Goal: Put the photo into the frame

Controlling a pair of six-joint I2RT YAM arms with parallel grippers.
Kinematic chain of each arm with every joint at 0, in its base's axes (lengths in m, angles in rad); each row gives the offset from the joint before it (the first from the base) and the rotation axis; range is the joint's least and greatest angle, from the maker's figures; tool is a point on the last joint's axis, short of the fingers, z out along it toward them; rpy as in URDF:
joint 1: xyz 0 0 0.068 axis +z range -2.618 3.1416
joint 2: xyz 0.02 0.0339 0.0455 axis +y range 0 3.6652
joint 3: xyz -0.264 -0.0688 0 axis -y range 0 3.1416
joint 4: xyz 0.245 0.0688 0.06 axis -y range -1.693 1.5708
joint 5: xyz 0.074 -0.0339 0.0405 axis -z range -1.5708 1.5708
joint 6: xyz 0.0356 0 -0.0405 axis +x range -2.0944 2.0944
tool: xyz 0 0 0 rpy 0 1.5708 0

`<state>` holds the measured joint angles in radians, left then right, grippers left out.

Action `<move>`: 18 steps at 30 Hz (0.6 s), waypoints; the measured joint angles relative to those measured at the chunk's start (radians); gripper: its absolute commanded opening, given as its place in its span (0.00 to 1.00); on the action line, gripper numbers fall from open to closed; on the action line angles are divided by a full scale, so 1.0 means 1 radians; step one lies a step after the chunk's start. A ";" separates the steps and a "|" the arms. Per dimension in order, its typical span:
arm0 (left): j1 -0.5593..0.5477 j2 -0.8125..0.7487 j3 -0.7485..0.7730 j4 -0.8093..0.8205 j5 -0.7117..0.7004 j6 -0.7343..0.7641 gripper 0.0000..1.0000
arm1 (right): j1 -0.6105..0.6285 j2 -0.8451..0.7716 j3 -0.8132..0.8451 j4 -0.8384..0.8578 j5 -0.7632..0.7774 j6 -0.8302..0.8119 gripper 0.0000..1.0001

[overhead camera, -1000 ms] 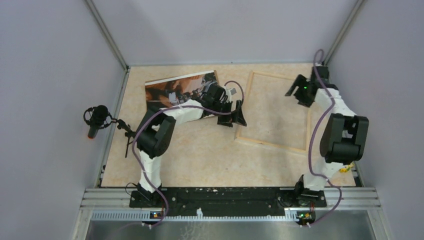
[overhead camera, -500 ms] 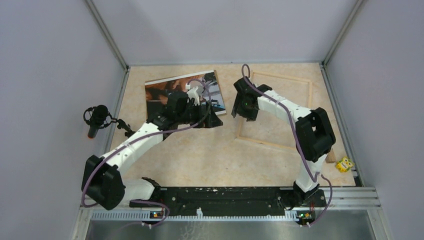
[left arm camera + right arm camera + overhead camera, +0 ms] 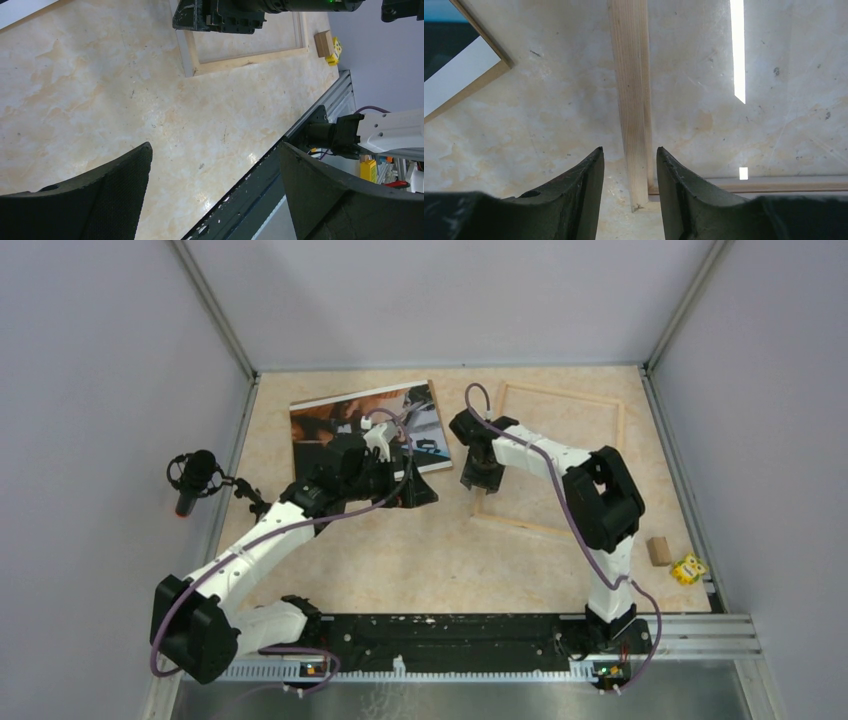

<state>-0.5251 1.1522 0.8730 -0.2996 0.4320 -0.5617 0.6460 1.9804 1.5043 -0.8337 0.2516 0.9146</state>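
Pale wood strip between the right hand's fingers, with the photo lying beside the frame.

The frame (image 3: 560, 392) lies flat on the far right part of the worktop (image 3: 400, 550), whose marbled surface shows through it. The photo (image 3: 330, 420) lies picture side up at the far left, a little askew, near the frame's left strip but apart from it. The right hand (image 3: 629, 155) is low over the frame's near left corner, its fingers (image 3: 584, 175) partly spread on either side of the left strip (a gap shows on each side, so it grips nothing). The left hand (image 3: 215, 150) is spread wide and holds nothing, over bare worktop by the photo's near right corner.
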 measured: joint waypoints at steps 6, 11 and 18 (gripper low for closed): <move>0.000 0.000 0.000 -0.001 -0.004 0.003 0.98 | 0.000 0.021 0.013 0.003 0.013 0.008 0.39; 0.002 0.002 0.000 -0.002 -0.017 0.010 0.98 | 0.000 0.051 0.023 0.008 0.016 0.014 0.35; 0.030 0.005 0.000 -0.011 -0.026 0.018 0.98 | 0.000 0.072 0.039 -0.003 0.028 0.012 0.04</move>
<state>-0.4953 1.1576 0.8734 -0.3103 0.4061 -0.5438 0.6460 2.0529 1.5433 -0.8368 0.2798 0.9268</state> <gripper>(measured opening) 0.985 0.189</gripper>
